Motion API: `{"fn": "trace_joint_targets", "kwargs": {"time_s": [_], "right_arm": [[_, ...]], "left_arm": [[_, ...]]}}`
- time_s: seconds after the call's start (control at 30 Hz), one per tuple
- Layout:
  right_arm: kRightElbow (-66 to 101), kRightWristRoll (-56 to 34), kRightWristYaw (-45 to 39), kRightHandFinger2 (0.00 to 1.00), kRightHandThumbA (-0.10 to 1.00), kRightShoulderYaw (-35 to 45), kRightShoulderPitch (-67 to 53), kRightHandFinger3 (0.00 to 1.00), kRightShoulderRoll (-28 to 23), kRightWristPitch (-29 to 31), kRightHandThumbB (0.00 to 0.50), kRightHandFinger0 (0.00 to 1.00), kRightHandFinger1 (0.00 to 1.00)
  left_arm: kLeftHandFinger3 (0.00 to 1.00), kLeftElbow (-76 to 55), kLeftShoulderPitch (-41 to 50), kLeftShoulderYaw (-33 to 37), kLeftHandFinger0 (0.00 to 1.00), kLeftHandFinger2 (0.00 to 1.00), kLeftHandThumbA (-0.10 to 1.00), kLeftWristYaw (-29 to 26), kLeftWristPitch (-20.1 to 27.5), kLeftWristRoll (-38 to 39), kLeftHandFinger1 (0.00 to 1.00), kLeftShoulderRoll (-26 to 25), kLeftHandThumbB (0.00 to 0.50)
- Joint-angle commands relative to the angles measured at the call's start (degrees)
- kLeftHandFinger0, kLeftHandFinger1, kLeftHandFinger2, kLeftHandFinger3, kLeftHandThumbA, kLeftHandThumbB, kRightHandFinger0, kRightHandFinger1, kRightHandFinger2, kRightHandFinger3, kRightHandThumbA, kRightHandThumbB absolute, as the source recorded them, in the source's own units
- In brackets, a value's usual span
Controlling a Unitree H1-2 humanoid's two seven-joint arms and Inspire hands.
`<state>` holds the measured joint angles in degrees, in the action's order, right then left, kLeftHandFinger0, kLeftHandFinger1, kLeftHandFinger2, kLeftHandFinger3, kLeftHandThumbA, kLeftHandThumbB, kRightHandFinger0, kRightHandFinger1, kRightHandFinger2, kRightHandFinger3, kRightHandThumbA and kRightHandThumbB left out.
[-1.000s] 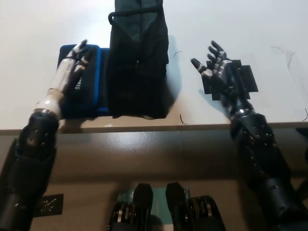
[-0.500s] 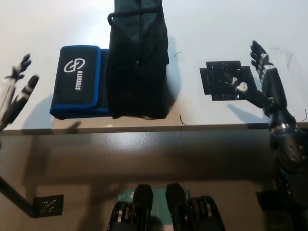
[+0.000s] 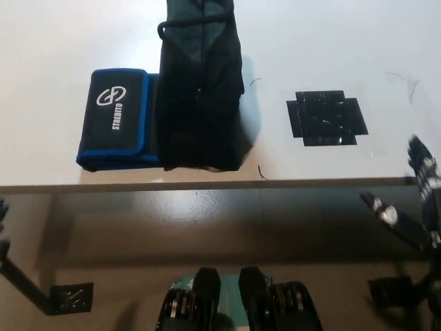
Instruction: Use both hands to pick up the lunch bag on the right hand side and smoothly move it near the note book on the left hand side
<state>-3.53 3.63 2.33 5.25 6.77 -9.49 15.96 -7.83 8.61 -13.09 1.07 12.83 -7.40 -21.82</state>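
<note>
single head cam, steep downward look at the near table edge (image 3: pixel 207 185), lunch bag (image 3: pixel 200 89) and notebook (image 3: pixel 117 117) top-centre, floor below, fairly close, no second view to overlap.

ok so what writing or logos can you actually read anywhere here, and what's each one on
"STREDITO", as best it reads, in white letters running sideways on the black notebook with the blue edge; the last letters are small, so the spelling is uncertain.
A white round logo sits above that word on the same cover; it is a sign, not letters.
The black lunch bag and the black tape patch show no readable text.
</note>
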Motion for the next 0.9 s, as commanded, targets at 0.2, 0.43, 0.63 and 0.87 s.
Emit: {"fn": "trace_joint_targets", "kwargs": {"time_s": [0.2,0.43,0.63,0.87], "right_arm": [[-4.51,-7.52,-0.58,1.00,1.00,4.23,-3.31,1.00,2.09,10.96,0.240,1.00,1.00],[-10.15,-8.02,-2.21,1.00,1.00,6.66,-1.31,1.00,3.06,10.96,0.171,1.00,1.00],[-12.75,-6.48,-2.22,1.00,1.00,6.49,-0.46,1.00,3.02,10.96,0.146,1.00,1.00],[-13.17,-6.61,-2.95,1.00,1.00,6.31,-1.06,1.00,2.95,10.96,0.162,1.00,1.00]], "left_arm": [[1.00,11.62,-0.46,-2.46,1.00,1.00,1.00,-2.99,14.10,4.92,1.00,1.93,0.248],[1.00,20.33,-4.05,-2.35,1.00,1.00,1.00,-2.78,14.10,5.61,1.00,1.77,0.252],[1.00,22.37,-5.88,-3.26,1.00,1.00,1.00,-1.40,14.10,8.22,1.00,2.04,0.147],[1.00,21.82,-5.03,-3.61,1.00,1.00,1.00,-0.72,14.10,8.78,1.00,1.89,0.160]]}}
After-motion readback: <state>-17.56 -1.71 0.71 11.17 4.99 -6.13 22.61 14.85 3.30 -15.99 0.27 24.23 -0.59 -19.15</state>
